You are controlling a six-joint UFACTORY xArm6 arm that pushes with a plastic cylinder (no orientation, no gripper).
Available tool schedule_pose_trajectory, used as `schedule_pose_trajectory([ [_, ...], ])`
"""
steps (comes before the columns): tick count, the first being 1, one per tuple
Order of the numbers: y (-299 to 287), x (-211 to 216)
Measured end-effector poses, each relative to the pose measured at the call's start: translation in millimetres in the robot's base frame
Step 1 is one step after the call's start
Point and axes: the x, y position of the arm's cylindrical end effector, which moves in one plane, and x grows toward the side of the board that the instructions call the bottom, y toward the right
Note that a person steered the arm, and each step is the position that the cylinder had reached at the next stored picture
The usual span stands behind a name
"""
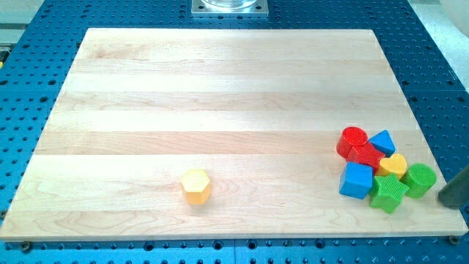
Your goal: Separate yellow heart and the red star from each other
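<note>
The yellow heart (pixel 393 166) lies in a tight cluster near the board's right edge. The red star (pixel 365 155) touches it on its left. Around them are a red cylinder (pixel 353 139), a blue triangle (pixel 382 141), a blue cube (pixel 357 180), a green star (pixel 388 192) and a green cylinder (pixel 420 180). My dark rod comes in from the view's right edge. My tip (pixel 445 199) sits just right of the green cylinder, at the board's right edge, apart from the heart and the star.
A yellow hexagon (pixel 196 186) lies alone at the lower middle-left of the wooden board (pixel 220 88). Blue perforated table surrounds the board. A metal mount (pixel 229 6) sits at the view's top centre.
</note>
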Motion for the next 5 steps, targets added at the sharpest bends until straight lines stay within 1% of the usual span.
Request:
schedule_pose_trajectory([
  [1, 14, -26],
  [3, -109, -25],
  [4, -132, -33],
  [5, -185, -40],
])
